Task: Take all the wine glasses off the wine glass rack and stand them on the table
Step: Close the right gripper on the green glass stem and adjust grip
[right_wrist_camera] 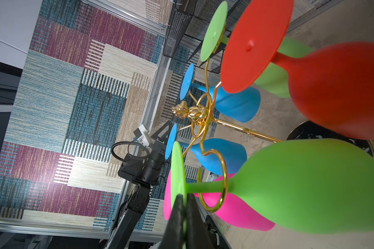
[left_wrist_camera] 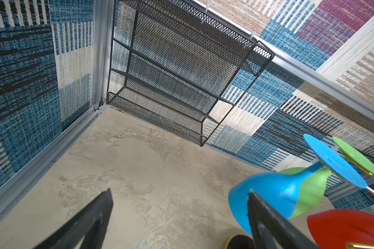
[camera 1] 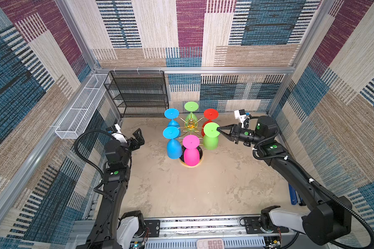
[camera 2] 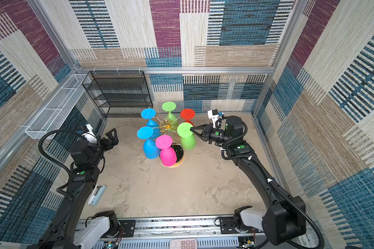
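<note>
The gold wire wine glass rack point(camera 1: 190, 125) stands mid-table on its black round base point(camera 2: 179, 151), with several coloured glasses hanging upside down from its arms. My right gripper point(camera 1: 218, 129) is shut flat on the rim of the foot of the near-right green wine glass point(camera 1: 210, 142). In the right wrist view the right gripper point(right_wrist_camera: 185, 200) pinches that thin green disc, and the green wine glass point(right_wrist_camera: 306, 185) has its stem still inside a gold ring point(right_wrist_camera: 223, 189). My left gripper point(camera 1: 139, 135) hangs open and empty left of the rack, apart from the blue glass point(camera 1: 173, 148).
Pink point(camera 1: 191, 155), red point(camera 1: 211, 114), a second blue point(camera 1: 172, 117) and a rear green glass point(camera 1: 191, 112) crowd the rack. A black mesh shelf point(camera 1: 138, 92) stands at the back left beside a white wire basket point(camera 1: 80, 110). A pale blue device point(camera 2: 97, 195) lies by the left arm.
</note>
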